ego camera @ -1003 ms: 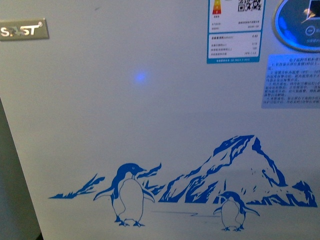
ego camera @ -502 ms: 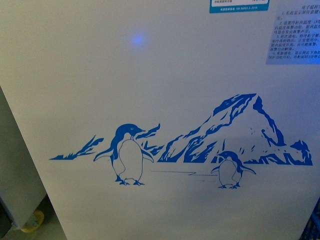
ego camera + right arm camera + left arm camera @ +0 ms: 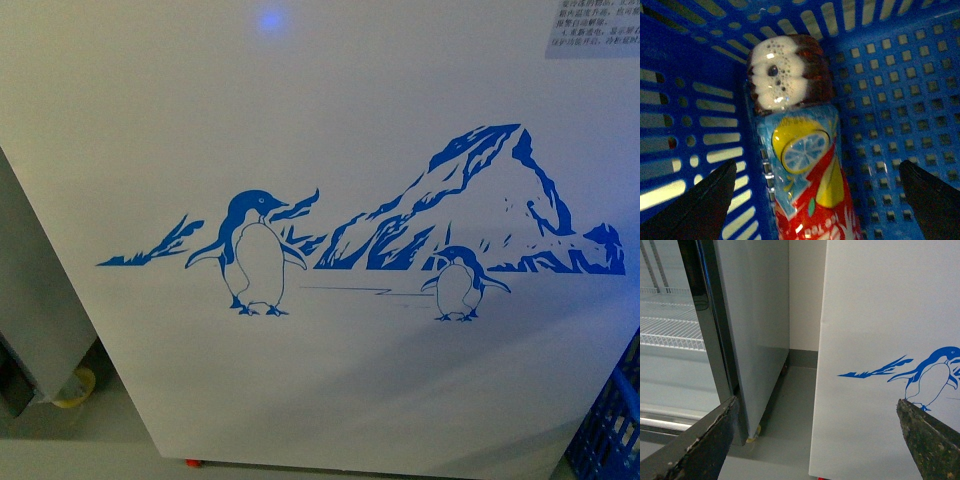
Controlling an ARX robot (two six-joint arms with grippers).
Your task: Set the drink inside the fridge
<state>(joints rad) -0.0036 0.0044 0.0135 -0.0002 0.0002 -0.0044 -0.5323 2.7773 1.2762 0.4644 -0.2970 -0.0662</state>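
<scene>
The fridge [image 3: 330, 120] fills the front view: a white side wall with a blue penguin-and-mountain print and a red caster at its bottom edge. It also shows in the left wrist view [image 3: 880, 340]. The drink [image 3: 800, 165] is a bottle with a red, blue and yellow lemon label and dark foamy liquid, lying in a blue basket [image 3: 900, 100] in the right wrist view. My right gripper [image 3: 822, 200] is open, with its jaws on either side of the bottle. My left gripper [image 3: 820, 440] is open and empty, low in front of the fridge's left corner.
A tall black-framed glass-door cabinet [image 3: 715, 340] with white wire shelves stands left of the fridge, with a narrow gap of grey floor [image 3: 785, 430] between them. The blue basket's corner [image 3: 612, 425] shows at the lower right of the front view.
The front view has dropped down the fridge's side: the energy label and logo have left the top of the frame, and the fridge's bottom edge, the red caster and the blue basket have come into view.
</scene>
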